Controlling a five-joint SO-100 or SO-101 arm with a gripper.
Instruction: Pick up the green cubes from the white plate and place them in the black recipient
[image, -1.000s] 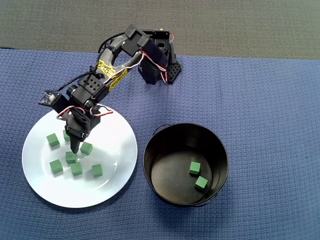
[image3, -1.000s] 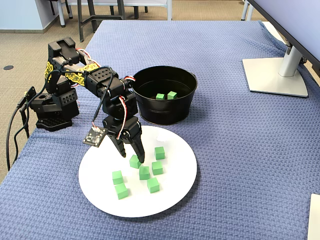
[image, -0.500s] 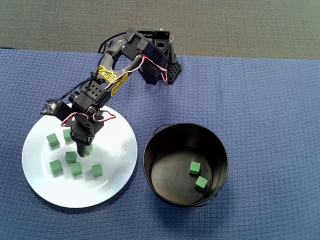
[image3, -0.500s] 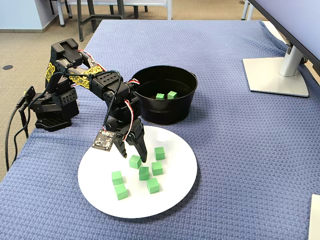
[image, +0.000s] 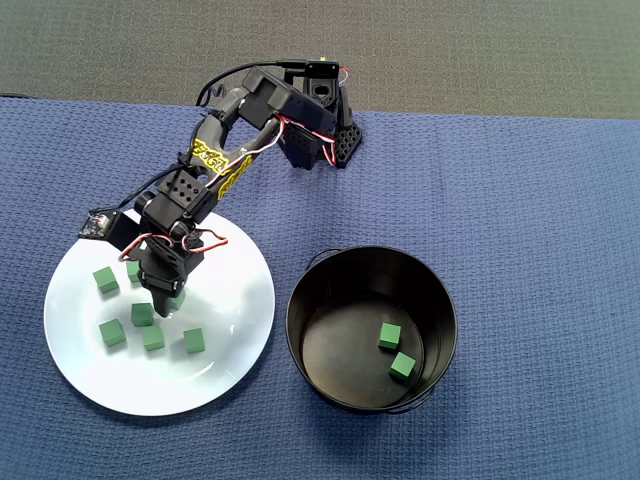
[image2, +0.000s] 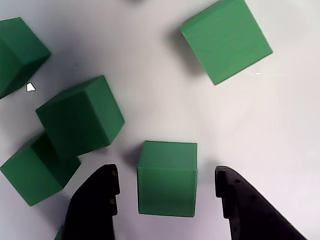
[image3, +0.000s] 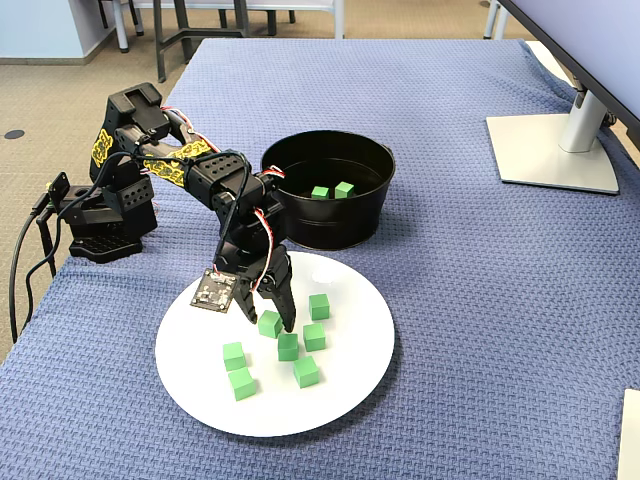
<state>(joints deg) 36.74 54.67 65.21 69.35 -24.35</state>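
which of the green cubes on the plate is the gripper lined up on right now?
The cube sitting between the open gripper fingers in the wrist view, a gap on each side. The other cubes on the white plate all lie outside the fingers.

The table (image3: 480, 300) is covered by a blue woven cloth (image: 540, 200). On it, the white plate (image3: 350, 380) is set near the front left corner in the fixed view, the black recipient (image3: 330, 225) just behind it, the arm's base (image3: 105, 235) at the left edge, and a monitor stand (image3: 550, 150) towards the right edge.
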